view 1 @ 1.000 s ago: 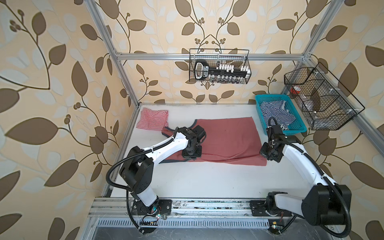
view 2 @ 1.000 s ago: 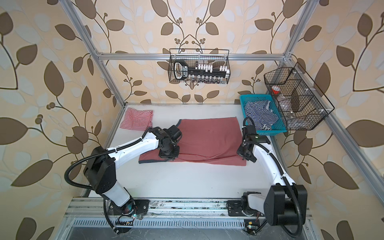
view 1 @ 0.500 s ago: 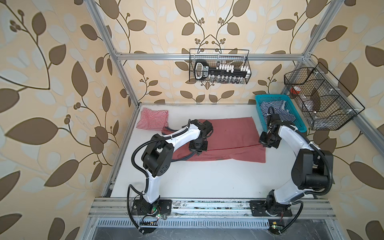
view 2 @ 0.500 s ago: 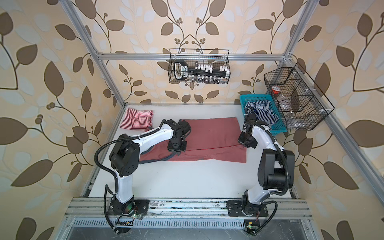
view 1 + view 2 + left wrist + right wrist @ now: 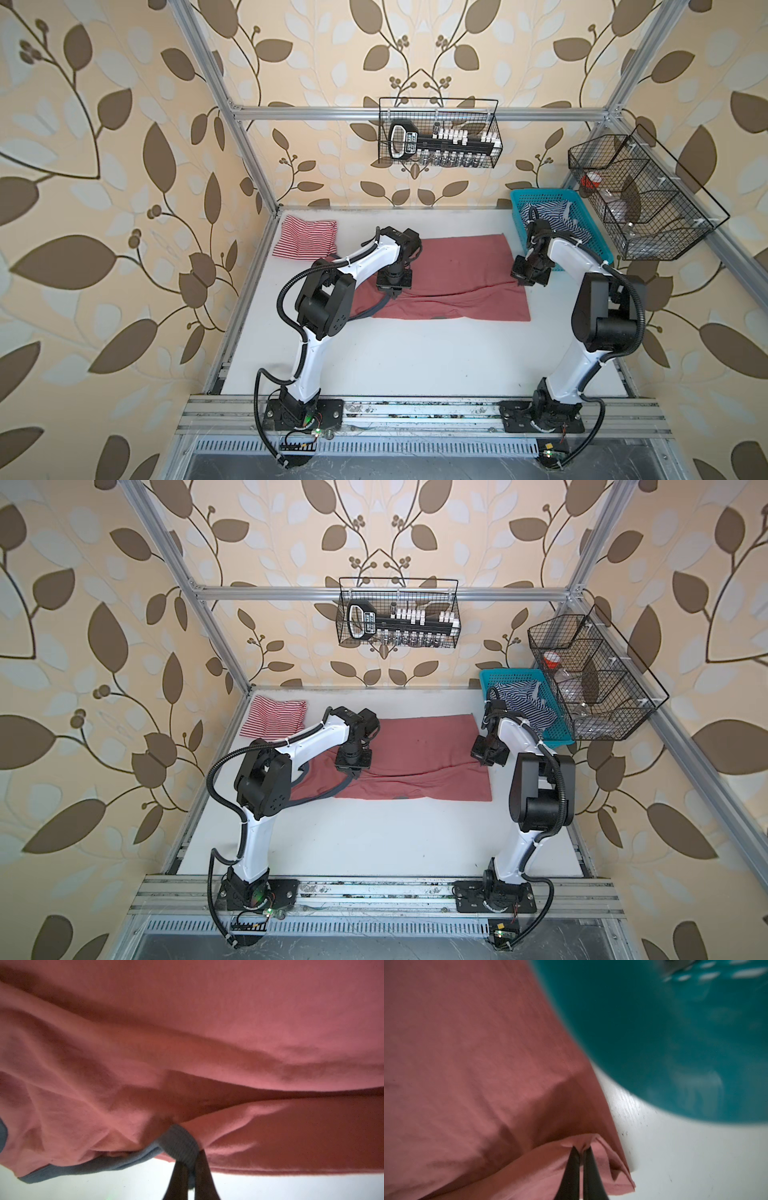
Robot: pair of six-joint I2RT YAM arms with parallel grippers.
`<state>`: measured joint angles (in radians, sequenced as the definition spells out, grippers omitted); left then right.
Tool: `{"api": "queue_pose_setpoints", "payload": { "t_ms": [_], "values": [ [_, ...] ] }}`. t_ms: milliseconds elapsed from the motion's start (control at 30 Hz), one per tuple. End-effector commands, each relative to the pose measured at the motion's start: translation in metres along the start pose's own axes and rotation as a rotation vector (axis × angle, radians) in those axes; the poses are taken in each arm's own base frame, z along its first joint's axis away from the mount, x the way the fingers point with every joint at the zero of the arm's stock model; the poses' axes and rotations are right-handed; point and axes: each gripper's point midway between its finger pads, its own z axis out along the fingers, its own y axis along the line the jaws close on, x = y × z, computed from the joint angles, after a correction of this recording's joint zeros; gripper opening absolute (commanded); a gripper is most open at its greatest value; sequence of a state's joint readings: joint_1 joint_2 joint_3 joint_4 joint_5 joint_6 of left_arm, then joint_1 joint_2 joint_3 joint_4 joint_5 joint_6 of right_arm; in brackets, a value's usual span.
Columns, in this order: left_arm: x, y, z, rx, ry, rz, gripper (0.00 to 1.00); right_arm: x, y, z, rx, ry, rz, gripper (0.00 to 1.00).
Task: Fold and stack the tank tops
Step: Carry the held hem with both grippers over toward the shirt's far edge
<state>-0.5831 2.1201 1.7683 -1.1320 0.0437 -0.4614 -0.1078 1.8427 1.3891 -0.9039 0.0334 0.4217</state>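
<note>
At the far left corner of the white surface (image 5: 415, 365), the small red-and-white striped cloth tank top (image 5: 305, 237) lies folded, well apart from either grip. The hazard there is the stacking step, where a crooked landing of the bigger top could drag it askew.

Your left fingers (image 5: 178, 1180) are closed on the navy trim (image 5: 180, 1147) of the large dusty red cloth tank top (image 5: 457, 266), pinching a bunched band at that garment's left end. That bite takes only the ribbed band, so a quick pull could slide it out, or lift one layer and leave the other behind.

The red top lies spread across the middle of the surface, with a slack ridge (image 5: 457, 291) running between the two grips. Carry the ends at unequal pace and that ridge will likely set as a slanted crease.

Your right fingers (image 5: 571, 1176) are clamped on the hem corner (image 5: 583, 1142) at the garment's right end, a thin bite at the very edge that may slip under tension. Just beside them sits the teal plastic basket (image 5: 540, 193) holding a blue-and-white striped cloth (image 5: 557, 214). Swing wide and your right arm (image 5: 573, 257) could knock it.
</note>
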Motion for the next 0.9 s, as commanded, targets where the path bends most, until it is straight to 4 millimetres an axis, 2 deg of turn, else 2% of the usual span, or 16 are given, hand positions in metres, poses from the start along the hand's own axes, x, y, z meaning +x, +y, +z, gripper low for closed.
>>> {"api": "queue_pose_setpoints", "payload": {
  "t_ms": [0,233,300,333,400,567,600,667,767,833,867],
  "values": [
    [-0.006,0.007,-0.005,-0.026,0.007,0.01,0.0,-0.01,0.006,0.0,-0.013,0.006,-0.029,0.0],
    [-0.015,0.007,0.003,-0.029,0.022,-0.001,0.0,-0.014,0.007,0.011,0.002,0.035,-0.048,0.01],
    [-0.018,0.008,0.001,-0.03,0.021,-0.005,0.04,-0.013,0.006,0.013,0.009,0.04,-0.048,0.01],
    [-0.02,0.011,0.0,-0.034,0.016,-0.012,0.11,-0.013,0.006,0.013,0.01,0.041,-0.049,0.04],
    [-0.026,0.013,-0.005,-0.033,0.0,-0.023,0.17,-0.014,0.007,0.011,0.004,0.032,-0.045,0.19],
    [-0.052,0.023,-0.034,-0.032,-0.084,-0.07,0.35,-0.019,0.016,-0.007,-0.045,-0.023,-0.043,0.36],
    [-0.062,0.023,-0.05,-0.031,-0.131,-0.077,0.4,-0.019,0.018,-0.013,-0.053,-0.037,-0.049,0.39],
    [-0.069,0.028,-0.07,-0.057,-0.179,-0.087,0.42,-0.016,0.023,-0.023,-0.068,-0.06,-0.067,0.43],
    [-0.063,0.033,-0.086,-0.056,-0.213,-0.11,0.42,-0.002,0.031,-0.035,-0.106,-0.093,-0.102,0.44],
    [-0.045,0.032,-0.08,-0.034,-0.201,-0.117,0.4,0.016,0.036,-0.031,-0.15,-0.076,-0.117,0.41],
    [-0.037,0.029,-0.077,-0.014,-0.196,-0.118,0.37,0.024,0.037,-0.027,-0.17,-0.064,-0.12,0.35]
  ]
}}
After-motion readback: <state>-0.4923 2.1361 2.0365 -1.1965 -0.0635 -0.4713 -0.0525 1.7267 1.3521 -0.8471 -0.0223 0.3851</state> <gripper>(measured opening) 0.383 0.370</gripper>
